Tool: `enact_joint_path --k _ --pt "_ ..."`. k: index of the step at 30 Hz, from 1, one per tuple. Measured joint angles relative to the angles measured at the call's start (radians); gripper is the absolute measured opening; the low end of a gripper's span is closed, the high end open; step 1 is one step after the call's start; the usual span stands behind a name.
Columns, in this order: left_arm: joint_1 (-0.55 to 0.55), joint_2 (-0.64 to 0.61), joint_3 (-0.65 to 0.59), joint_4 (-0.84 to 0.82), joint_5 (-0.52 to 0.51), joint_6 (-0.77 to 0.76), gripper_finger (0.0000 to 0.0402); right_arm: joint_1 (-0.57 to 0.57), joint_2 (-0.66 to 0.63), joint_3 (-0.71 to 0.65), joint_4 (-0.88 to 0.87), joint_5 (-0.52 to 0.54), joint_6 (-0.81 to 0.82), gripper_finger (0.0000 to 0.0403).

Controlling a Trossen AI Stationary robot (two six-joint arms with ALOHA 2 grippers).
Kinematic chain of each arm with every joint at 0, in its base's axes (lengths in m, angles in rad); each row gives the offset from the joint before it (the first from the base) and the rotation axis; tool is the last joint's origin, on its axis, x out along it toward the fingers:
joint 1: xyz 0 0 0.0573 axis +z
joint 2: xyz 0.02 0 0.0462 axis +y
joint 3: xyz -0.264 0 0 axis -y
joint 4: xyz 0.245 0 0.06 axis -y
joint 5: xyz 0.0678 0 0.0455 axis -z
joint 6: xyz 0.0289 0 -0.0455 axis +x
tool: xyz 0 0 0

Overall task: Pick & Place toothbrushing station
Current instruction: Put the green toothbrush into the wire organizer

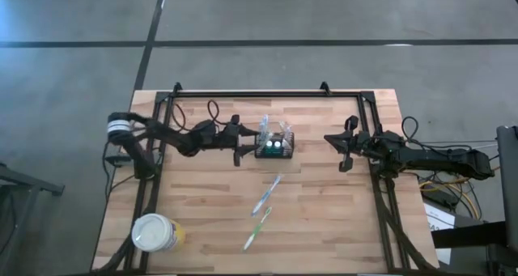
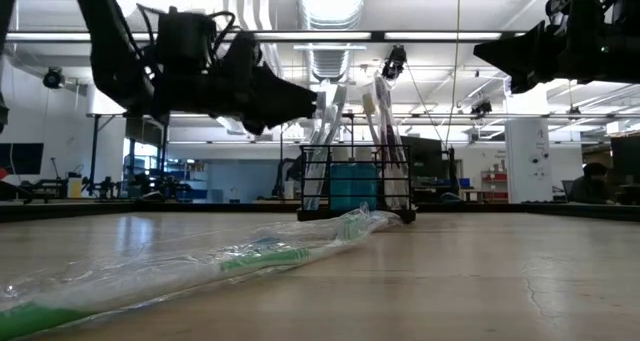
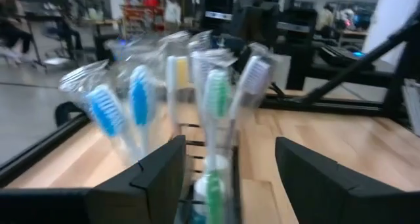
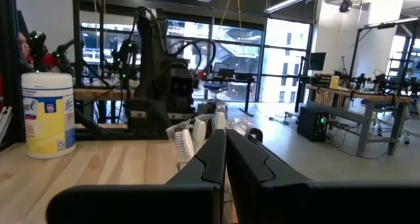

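Backing my left gripper (image 1: 243, 147), fingers spread and holding nothing, straight away from the toothbrush caddy (image 1: 274, 145) mid-table, I'd avoid tipping its wrapped brushes; right gripper (image 1: 343, 150) waits clenched, well apart

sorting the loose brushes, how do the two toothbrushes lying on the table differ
The upper toothbrush looks pale blue and white; the lower toothbrush is green. The upper one lies nearer the black caddy, the lower one nearer the table's front edge. Both lie flat, slanted alike; the nearest in the low view looks wrapped in clear plastic.
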Motion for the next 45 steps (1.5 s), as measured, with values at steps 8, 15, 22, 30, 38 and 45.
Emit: enact_joint_path --k 8,15,22,30,38,45 --pt "-0.056 -0.342 0.053 -0.560 -0.038 0.016 0.0203 0.000 0.000 0.000 0.000 0.000 0.000 0.0008" --pt "-0.221 -0.511 0.169 -0.944 -0.181 0.045 0.0062 0.000 0.000 0.000 0.000 0.000 0.000 0.0008" --pt "-0.413 -0.426 0.269 -1.057 -0.226 -0.057 0.0007 0.000 0.000 0.000 0.000 0.000 0.010 0.0008" --pt "-0.560 -0.211 0.407 -1.190 -0.227 -0.305 0.0013 0.000 0.000 0.000 0.000 0.000 0.031 0.0008" --pt "-0.657 0.025 0.551 -1.236 -0.199 -0.536 0.0026 0.000 0.000 0.000 -0.057 0.000 0.097 0.0008" --pt "-0.687 0.201 0.786 -1.481 -0.180 -0.628 0.0102 0.000 0.000 0.000 -0.140 0.000 0.148 0.0008"
